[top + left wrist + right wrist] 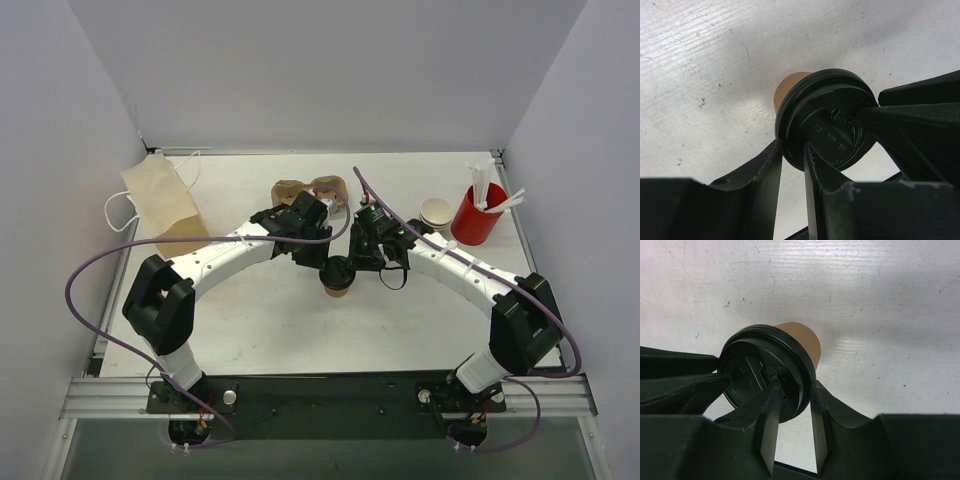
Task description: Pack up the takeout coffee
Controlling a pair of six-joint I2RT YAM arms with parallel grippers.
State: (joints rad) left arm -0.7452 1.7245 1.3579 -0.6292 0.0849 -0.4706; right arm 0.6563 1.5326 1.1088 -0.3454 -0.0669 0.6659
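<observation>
The tan-brown kraft cup [337, 289] stands upright at the table's middle with the black lid [337, 269] on top. Both grippers meet over it. My left gripper [322, 258] pinches the lid's rim from the left: in the left wrist view one finger [771, 162] is outside the rim and the other lies on the lid [832, 122], above the cup wall [790, 85]. My right gripper [362, 256] pinches the rim on the opposite side; in the right wrist view its fingers [771, 400] straddle the lid [752, 372] above the cup [805, 337].
A tan paper bag [160, 200] with white handles stands at the back left. A brown cardboard cup carrier [318, 187] lies behind the grippers. A stack of pale lidless cups [436, 213] and a red cup with white sticks [478, 213] stand at the back right.
</observation>
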